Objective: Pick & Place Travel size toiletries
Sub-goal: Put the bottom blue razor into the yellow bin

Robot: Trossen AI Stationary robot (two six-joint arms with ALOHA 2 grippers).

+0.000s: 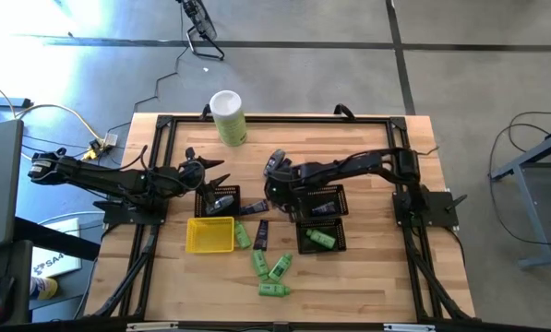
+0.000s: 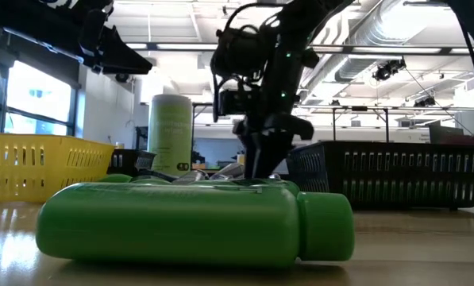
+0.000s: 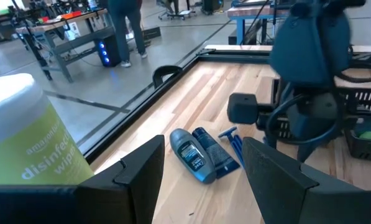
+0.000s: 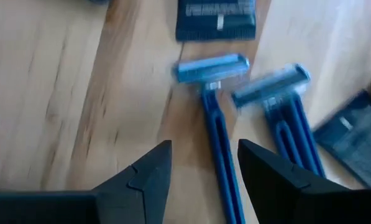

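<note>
Several bright green bottles (image 1: 259, 263) lie on the table's near middle; one fills the front of the low view (image 2: 197, 222). Another green bottle (image 1: 320, 239) lies in a black basket. Three dark bluish tubes (image 3: 196, 155) and two blue razors (image 4: 213, 93) lie on the wood at the centre. My right gripper (image 4: 204, 168) is open, low over the razors (image 1: 275, 175), its fingers on either side of one razor's handle. My left gripper (image 3: 201, 180) is open, raised over the left black basket (image 1: 210, 175) and facing the tubes.
A tall pale-green canister with a white lid (image 1: 228, 116) stands near the far edge. A yellow tray (image 1: 210, 234) sits left of the green bottles. Black mesh baskets sit at the left (image 1: 218, 199) and right (image 1: 319, 205). A black frame (image 1: 275, 120) borders the table.
</note>
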